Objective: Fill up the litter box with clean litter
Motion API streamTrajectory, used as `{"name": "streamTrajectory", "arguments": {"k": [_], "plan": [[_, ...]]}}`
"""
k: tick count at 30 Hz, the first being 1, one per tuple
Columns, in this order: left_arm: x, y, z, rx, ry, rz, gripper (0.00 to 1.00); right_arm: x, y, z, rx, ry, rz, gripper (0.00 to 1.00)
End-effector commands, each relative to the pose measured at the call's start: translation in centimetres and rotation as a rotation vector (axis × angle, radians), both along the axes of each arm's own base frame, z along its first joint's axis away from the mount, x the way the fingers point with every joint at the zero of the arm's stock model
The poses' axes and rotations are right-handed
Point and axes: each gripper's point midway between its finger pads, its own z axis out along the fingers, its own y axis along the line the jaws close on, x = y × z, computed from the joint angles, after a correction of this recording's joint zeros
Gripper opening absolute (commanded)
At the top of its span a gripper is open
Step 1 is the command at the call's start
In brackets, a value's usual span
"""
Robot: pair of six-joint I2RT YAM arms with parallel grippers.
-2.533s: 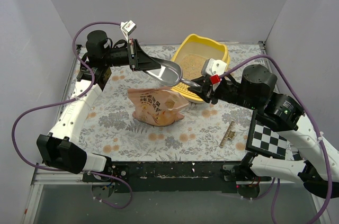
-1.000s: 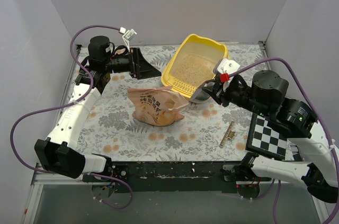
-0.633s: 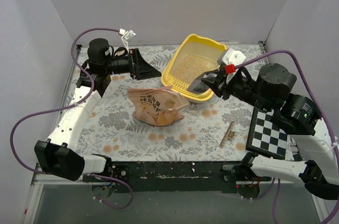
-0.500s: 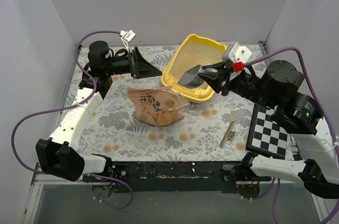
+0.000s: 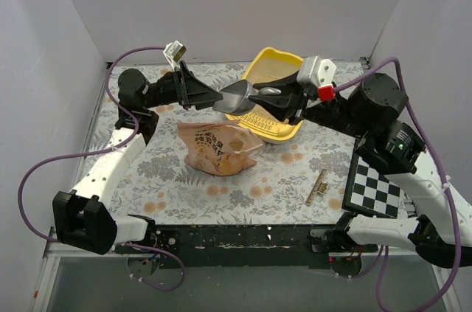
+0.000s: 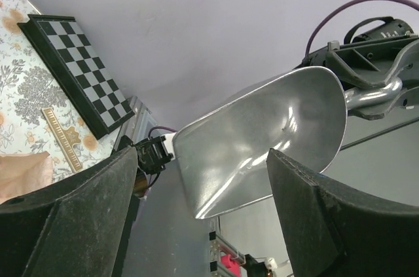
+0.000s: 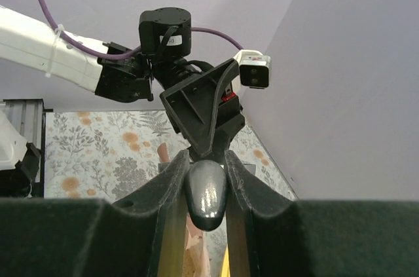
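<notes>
Inside the large yellow plastic litter box (image 5: 274, 56) lies pale beige clean litter (image 5: 274, 70). Just before the box lies a peach-pink crinkled bag (image 5: 217, 148). Over its left rim, the right gripper (image 7: 205, 188) clamps the handle of a grey metal scoop (image 6: 262, 136); the left gripper (image 6: 203, 159) has its jaws wide apart around the bowl.

No text can be read with certainty. The peach-pink bag (image 5: 217, 148) carries some lines of dark brown printed characters on its upper side, but they are too small and too crinkled to make out. The thin golden strip (image 5: 317, 186) beside the checkerboard (image 5: 376, 190) shows fine marks, which are also too small to read.
</notes>
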Motion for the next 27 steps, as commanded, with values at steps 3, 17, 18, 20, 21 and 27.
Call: {"name": "streamTrajectory", "arguments": {"k": [3,17,18,20,21,27], "plan": [[-3.0,0.6,2.6,-0.079,0.038,-0.068,0.72,-0.4,1.1,3.2,0.104,-0.124,0.051,0.01],[-4.1,0.8,2.4,-0.100,0.042,-0.122,0.20,2.0,-0.4,-1.9,-0.006,-0.112,-0.097,0.01],[-4.1,0.8,2.3,-0.102,0.047,-0.126,0.14,2.1,-0.5,-2.3,-0.014,-0.107,-0.099,0.01],[-4.1,0.8,2.4,-0.110,0.041,-0.130,0.04,2.2,-0.3,-3.0,-0.028,-0.093,-0.101,0.01],[-4.1,0.8,2.4,-0.112,0.039,-0.133,0.00,2.3,-0.3,-3.4,-0.038,-0.082,-0.104,0.01],[-3.6,1.1,2.6,-0.113,-0.015,-0.097,0.00,5.3,-2.8,-6.1,-0.053,0.052,-0.322,0.16]]}}
